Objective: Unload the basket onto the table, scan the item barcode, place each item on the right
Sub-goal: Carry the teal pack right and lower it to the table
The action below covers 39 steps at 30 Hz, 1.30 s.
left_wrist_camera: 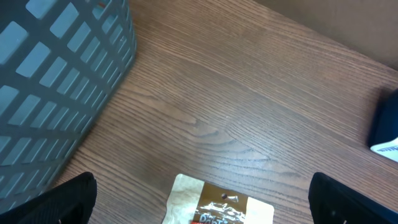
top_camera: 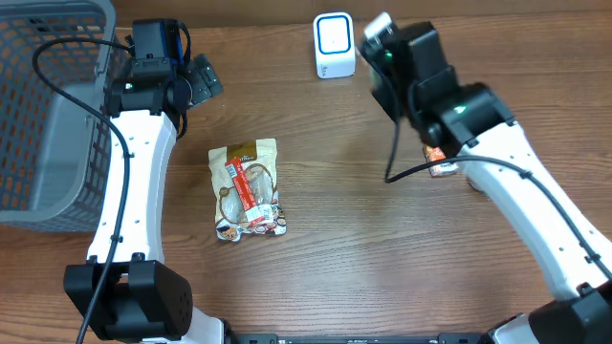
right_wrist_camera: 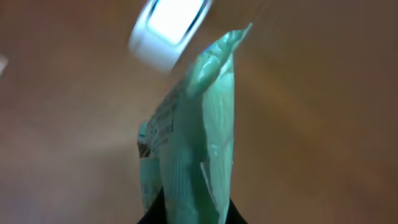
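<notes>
Turning the pouch's (right_wrist_camera: 199,124) printed face square to the scanner's (top_camera: 335,45) window and holding it steady should work. The basket (top_camera: 38,115) beside the left pincer (top_camera: 203,80) shows nothing inside. That pincer gapes wide, a brown pack (top_camera: 249,188) lying before it. The scanner stands just ahead of the right pincer (top_camera: 378,33), which is clamped on the green pouch.

One basket (top_camera: 48,57); one scanner (top_camera: 335,46); three packets: green pouch (right_wrist_camera: 199,124), tan bag (top_camera: 247,186), small orange packet (top_camera: 440,165).
</notes>
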{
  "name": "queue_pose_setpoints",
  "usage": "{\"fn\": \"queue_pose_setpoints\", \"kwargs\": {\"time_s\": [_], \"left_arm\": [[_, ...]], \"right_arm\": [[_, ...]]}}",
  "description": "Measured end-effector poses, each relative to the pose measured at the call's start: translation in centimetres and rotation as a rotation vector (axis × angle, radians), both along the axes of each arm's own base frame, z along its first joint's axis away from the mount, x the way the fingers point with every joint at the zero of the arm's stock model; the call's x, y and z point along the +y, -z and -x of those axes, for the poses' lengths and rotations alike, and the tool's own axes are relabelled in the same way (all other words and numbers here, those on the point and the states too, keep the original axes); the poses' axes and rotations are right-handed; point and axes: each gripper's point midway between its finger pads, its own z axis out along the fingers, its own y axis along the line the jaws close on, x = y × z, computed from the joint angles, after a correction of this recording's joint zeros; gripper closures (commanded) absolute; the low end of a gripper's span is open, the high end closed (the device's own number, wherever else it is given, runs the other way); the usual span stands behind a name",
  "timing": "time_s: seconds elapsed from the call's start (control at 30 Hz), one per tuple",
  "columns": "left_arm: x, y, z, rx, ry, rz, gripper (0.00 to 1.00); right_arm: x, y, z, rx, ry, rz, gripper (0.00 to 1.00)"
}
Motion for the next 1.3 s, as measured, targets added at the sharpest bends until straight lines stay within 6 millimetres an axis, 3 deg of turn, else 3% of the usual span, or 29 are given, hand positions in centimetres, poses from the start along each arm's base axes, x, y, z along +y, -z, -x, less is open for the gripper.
{"fn": "queue_pose_setpoints", "kwargs": {"time_s": [0.13, 0.3, 0.47, 0.77, 0.83, 0.87, 0.9, 0.93, 0.97, 1.17, 1.3], "left_arm": [[0.0, 0.0, 0.0, 0.0, 0.0, 0.0, 0.0], [0.0, 0.0, 0.0, 0.0, 0.0, 0.0, 0.0], [0.0, 0.0, 0.0, 0.0, 0.0, 0.0, 0.0], [0.0, 0.0, 0.0, 0.0, 0.0, 0.0, 0.0], [0.0, 0.0, 0.0, 0.0, 0.0, 0.0, 0.0], [0.0, 0.0, 0.0, 0.0, 0.0, 0.0, 0.0], [0.0, 0.0, 0.0, 0.0, 0.0, 0.0, 0.0], [0.0, 0.0, 0.0, 0.0, 0.0, 0.0, 0.0], [0.0, 0.0, 0.0, 0.0, 0.0, 0.0, 0.0], [0.0, 0.0, 0.0, 0.0, 0.0, 0.0, 0.0], [0.0, 0.0, 0.0, 0.0, 0.0, 0.0, 0.0]], "right_arm": [[-1.2, 5.1, 4.9, 0.333, -0.011, -0.035, 0.96], [-0.7, 8.0, 8.0, 0.526, -0.025, -0.093, 0.96], [-0.6, 10.5, 9.4, 0.594, -0.044, -0.097, 0.96], [-1.6, 18.2, 9.6, 0.602, -0.067, -0.029, 0.96], [-1.9, 18.8, 9.3, 0.579, -0.064, -0.007, 0.85], [-2.1, 18.9, 9.1, 0.566, -0.062, 0.002, 0.7], [-2.1, 18.9, 8.8, 0.553, -0.057, 0.008, 0.37], [-2.4, 18.9, 8.4, 0.533, -0.055, 0.024, 0.22], [-2.4, 18.8, 8.1, 0.522, -0.055, 0.03, 0.15], [-2.3, 18.5, 6.0, 0.431, -0.021, 0.022, 0.13], [-1.4, 17.8, 4.0, 0.361, 0.107, -0.088, 0.24]]}}
